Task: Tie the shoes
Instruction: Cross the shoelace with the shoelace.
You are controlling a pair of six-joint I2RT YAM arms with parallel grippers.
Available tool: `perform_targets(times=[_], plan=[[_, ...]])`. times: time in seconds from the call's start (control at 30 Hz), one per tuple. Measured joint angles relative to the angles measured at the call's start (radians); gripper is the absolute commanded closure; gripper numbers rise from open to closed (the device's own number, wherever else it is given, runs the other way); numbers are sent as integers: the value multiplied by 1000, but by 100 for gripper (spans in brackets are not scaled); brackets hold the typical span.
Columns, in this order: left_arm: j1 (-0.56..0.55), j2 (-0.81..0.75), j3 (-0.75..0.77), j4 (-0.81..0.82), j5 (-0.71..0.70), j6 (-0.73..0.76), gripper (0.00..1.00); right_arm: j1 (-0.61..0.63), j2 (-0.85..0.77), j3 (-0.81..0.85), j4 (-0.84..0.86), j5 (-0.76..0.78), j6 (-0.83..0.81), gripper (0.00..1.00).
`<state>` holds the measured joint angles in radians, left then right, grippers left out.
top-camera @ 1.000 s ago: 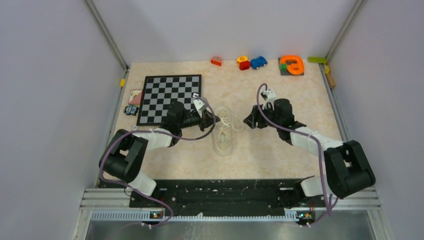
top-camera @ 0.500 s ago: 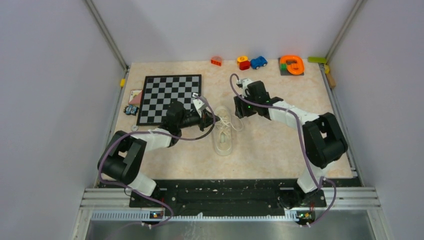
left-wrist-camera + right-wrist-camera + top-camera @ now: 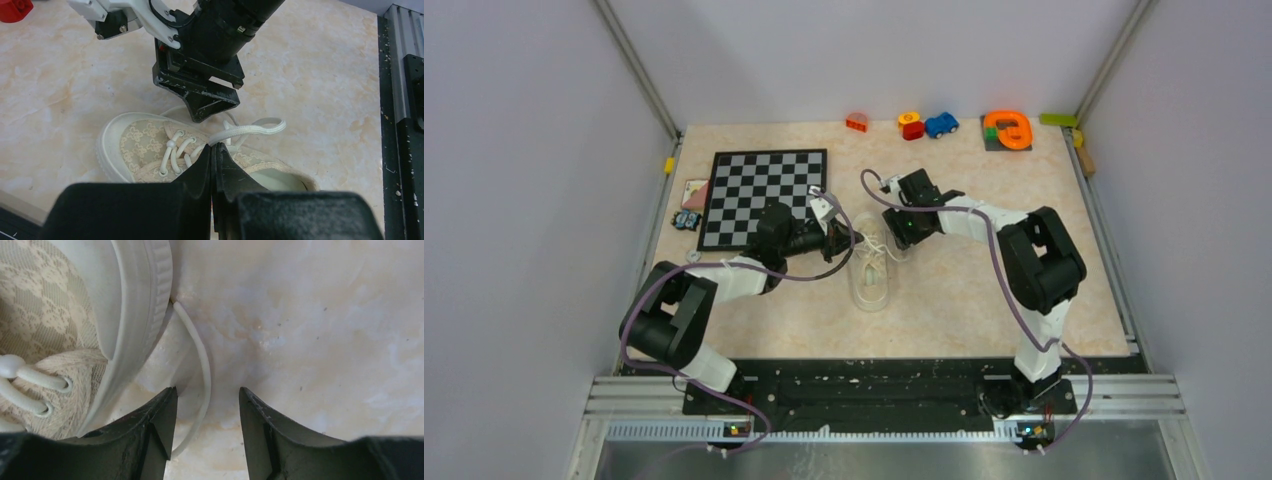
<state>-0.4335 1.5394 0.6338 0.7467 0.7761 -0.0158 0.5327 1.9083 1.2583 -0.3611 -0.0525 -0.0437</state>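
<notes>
- The left gripper (image 3: 212, 150) is fully closed, with its tips held up above the laced part of the sneaker (image 3: 145, 147).
- A lace loop (image 3: 252, 129) comes out right at those tips. I judge it is pinched there, though the contact point itself is hidden.
- The right gripper (image 3: 207, 392) is partly open and has hold of nothing. Its fingers (image 3: 155, 425) stand on either side of a loose lace end (image 3: 202, 365) that lies on the table (image 3: 310, 330).
- The coming move depends on that strand. It leaves the edge of the sole just ahead of the right fingers and curves back into the gap between them. It runs more along the fingers than across them, so closing should catch it only if the hand comes low enough.
- The sneaker lies between the two hands, under the left tips and just to the left of the right fingers.
- Its toe points away from the arm bases and its heel points toward them, so its long axis runs crosswise to both hands.
- The right hand is much nearer to the loose end, and the left hand is occupied with the loop.
</notes>
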Motion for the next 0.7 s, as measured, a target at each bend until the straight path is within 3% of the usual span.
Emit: perform_targets(times=[0.23, 0.43, 0.7], plan=[[0, -11, 0, -17, -6, 19, 100, 16, 40, 43, -14, 30, -7, 98], [0, -13, 0, -23, -7, 24, 100, 6, -29, -50, 47, 11, 29, 100], [0, -13, 0, -37, -7, 27, 100, -64, -344, -246, 189, -58, 105, 100]])
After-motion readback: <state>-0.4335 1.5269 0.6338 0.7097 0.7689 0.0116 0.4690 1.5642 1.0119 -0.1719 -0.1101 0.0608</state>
